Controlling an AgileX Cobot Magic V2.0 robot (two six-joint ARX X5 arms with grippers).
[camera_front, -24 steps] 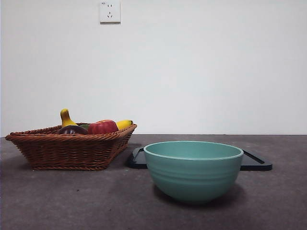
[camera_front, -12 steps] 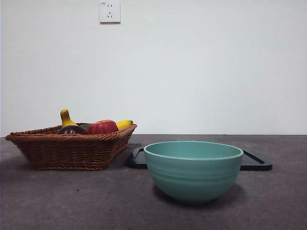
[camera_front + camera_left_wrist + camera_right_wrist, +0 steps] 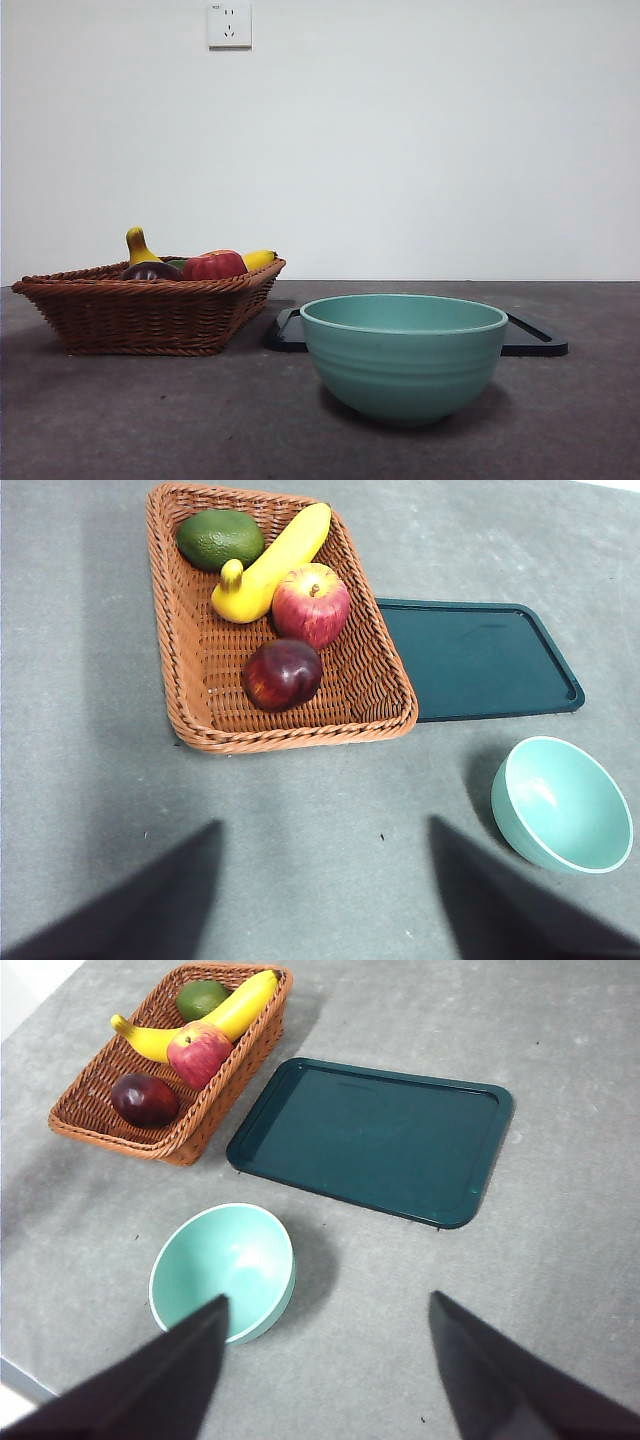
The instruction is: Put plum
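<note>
Nothing has changed: plum rests in the basket beside the apple. My left gripper and right gripper hover spread wide, empty. Pick not begun.

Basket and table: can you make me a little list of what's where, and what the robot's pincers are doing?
basket: wicker, holds four fruits
plum: dark, in the basket beside the apple
banana: touches the apple
avocado: green, at the far end of the basket
tray: dark green, bare, next to the basket
bowl: teal, nothing inside
left pincer: open, holding nothing
right pincer: open, holding nothing
</note>
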